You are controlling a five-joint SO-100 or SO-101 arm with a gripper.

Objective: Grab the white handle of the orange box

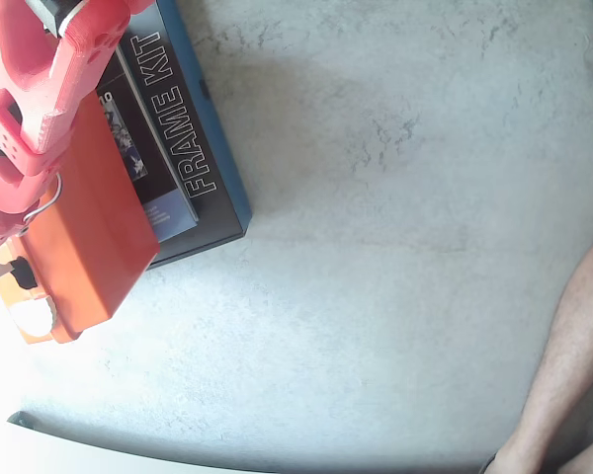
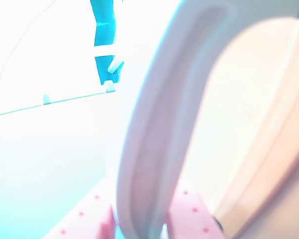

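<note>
Fixed view: "FRAME KIT" box [image 1: 193, 148] beside orange box [image 1: 89, 237]

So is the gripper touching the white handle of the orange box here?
Touching. The wrist view shows the white handle passing between the pink fingers with no gap at the bottom edge. The fixed view has the gripper over the orange box.
</note>
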